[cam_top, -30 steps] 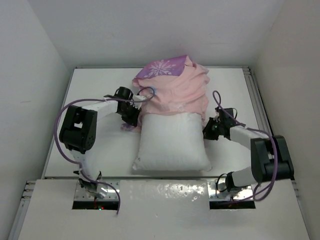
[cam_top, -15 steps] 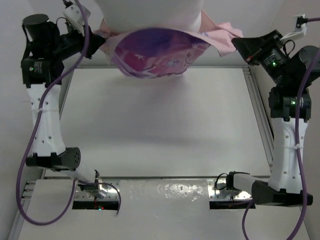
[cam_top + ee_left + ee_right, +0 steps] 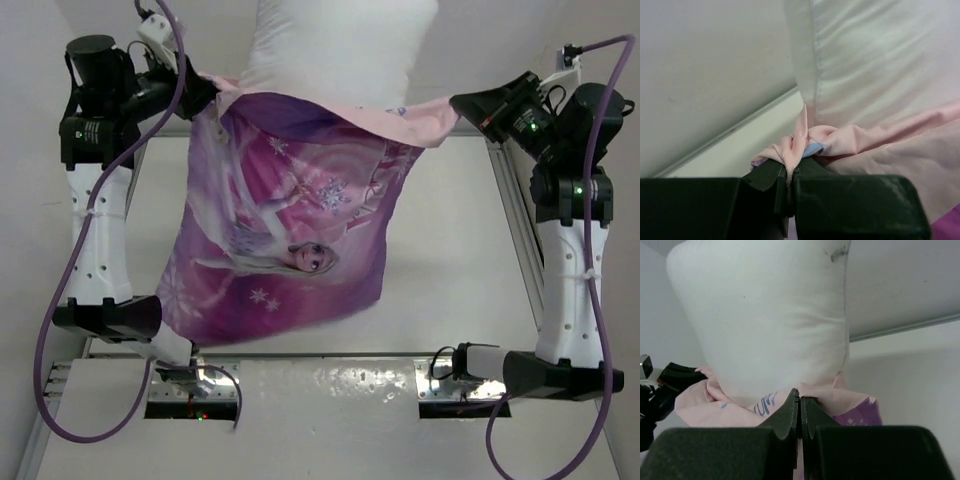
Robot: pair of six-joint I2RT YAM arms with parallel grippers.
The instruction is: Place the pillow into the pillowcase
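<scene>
while the thin purple princess-print fabric pillowcase [image 3: 290,230] is hung by its pink rim, pinched in the shut left gripper [image 3: 790,172] and right gripper [image 3: 800,401], the puffy white pillow [image 3: 340,50], seemingly barely seated in its mouth, could be spilled if either pinch slips.

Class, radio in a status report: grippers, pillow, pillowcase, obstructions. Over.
Left gripper shut on pillowcase rim; right gripper shut on opposite rim. Pillow sticking up out of it. No obstruction seen.
</scene>
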